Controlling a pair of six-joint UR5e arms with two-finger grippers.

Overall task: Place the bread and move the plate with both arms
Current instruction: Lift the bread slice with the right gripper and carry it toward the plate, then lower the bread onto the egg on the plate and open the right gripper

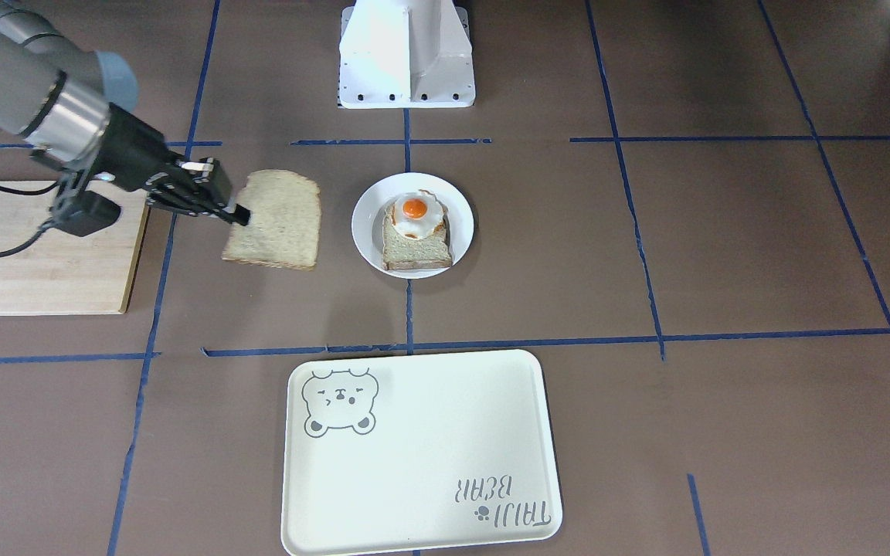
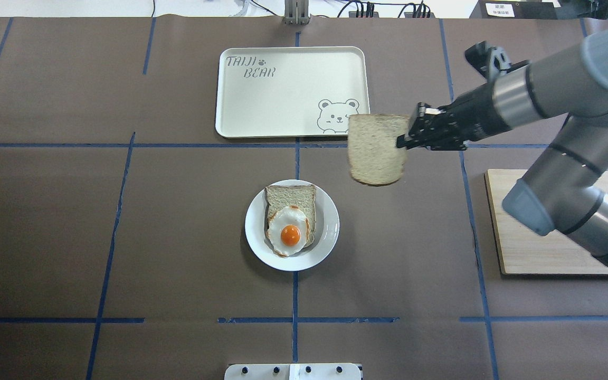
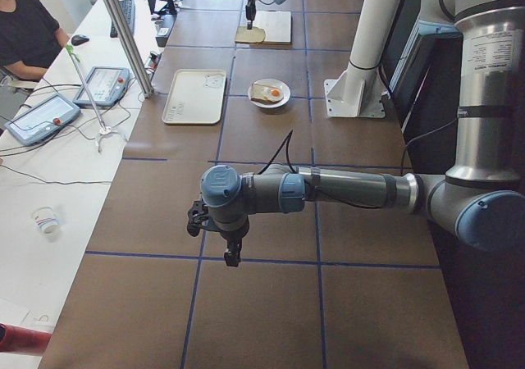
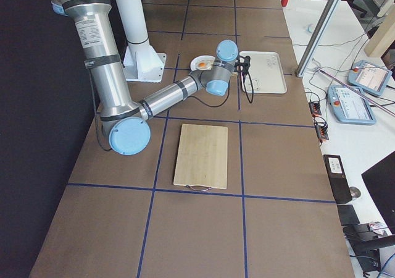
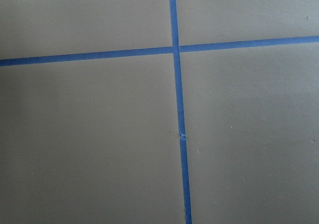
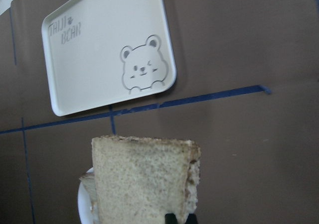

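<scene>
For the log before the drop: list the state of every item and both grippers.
bread: off the table, pinched at one edge.
right gripper: shut on the bread.
left gripper: over the table, away from the food; open or shut unclear.
plate: on the table, carrying egg-topped toast.
tray: flat, bear print up.
board: flat on the table.

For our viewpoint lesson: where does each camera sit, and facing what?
Front-facing: across table, facing base; right gripper holds bread.
Overhead: behind robot, looking down; right arm.
Exterior left: left end; left arm near.
Exterior right: right end; right arm near.
Left wrist: above bare table; no body.
Right wrist: behind bread, toward tray; fingertips.
Shared: front-facing and overhead both show plate.
</scene>
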